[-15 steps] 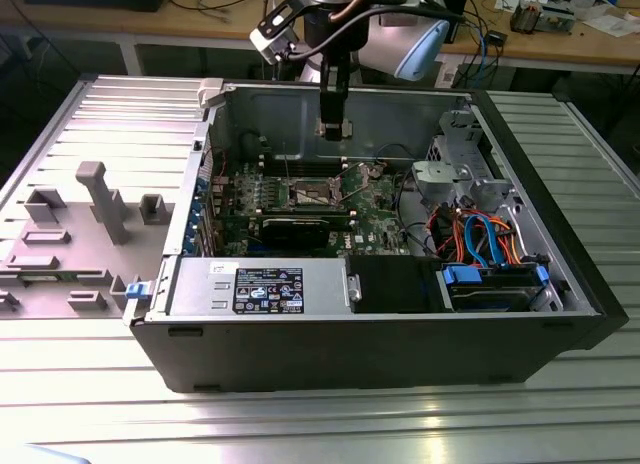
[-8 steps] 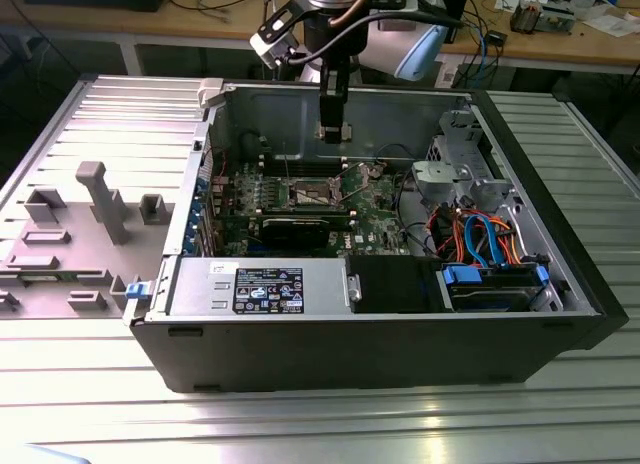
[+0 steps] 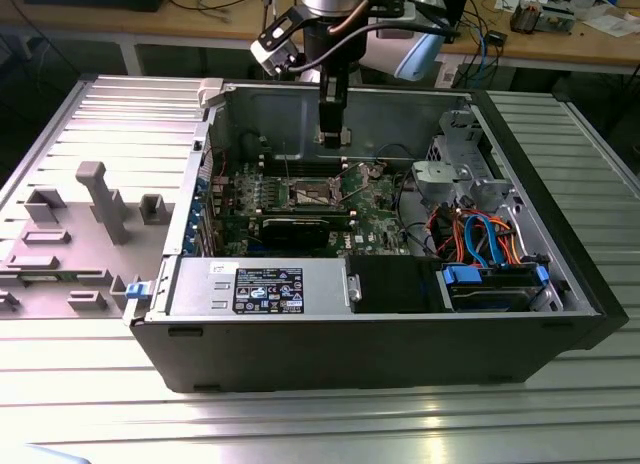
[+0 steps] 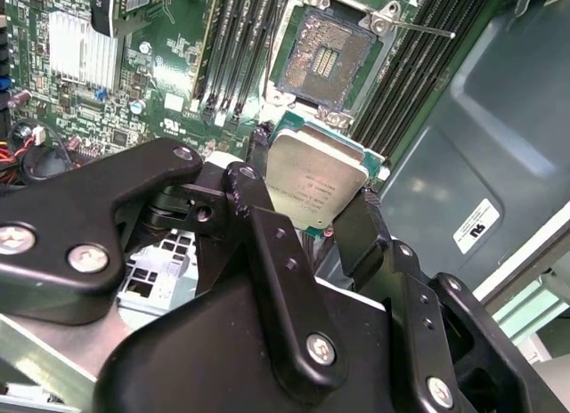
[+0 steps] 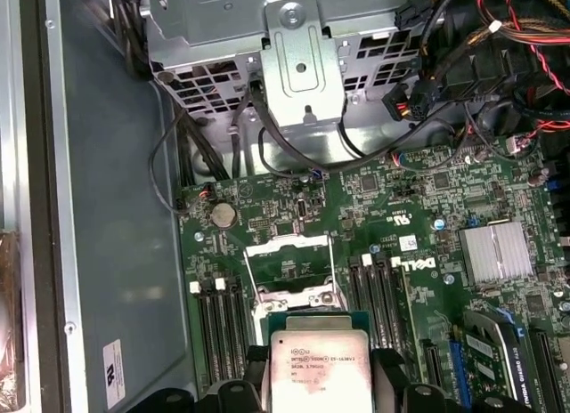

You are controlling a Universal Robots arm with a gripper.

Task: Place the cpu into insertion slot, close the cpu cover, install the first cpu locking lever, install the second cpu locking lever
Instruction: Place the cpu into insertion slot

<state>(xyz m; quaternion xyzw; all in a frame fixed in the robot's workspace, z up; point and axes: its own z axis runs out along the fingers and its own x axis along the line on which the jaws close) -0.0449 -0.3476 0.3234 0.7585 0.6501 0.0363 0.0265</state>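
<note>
My gripper hangs inside the open computer case, above the green board and shut on the cpu. The cpu is a flat square chip with a dull silver top, pinched at two opposite edges by the black fingers; the first wrist view shows the cpu held level. Just beyond it on the board is the insertion slot, uncovered, with its dark pin field showing inside a silver rim. The slot has a raised silver strip at the edge nearest the cpu, which looks like the cpu cover. A thin lever wire sticks out beside the slot.
Long black memory slots flank the socket on both sides. A finned heatsink, a black expansion card, a metal drive cage and bundled cables crowd the case. The grey case wall is close behind the gripper.
</note>
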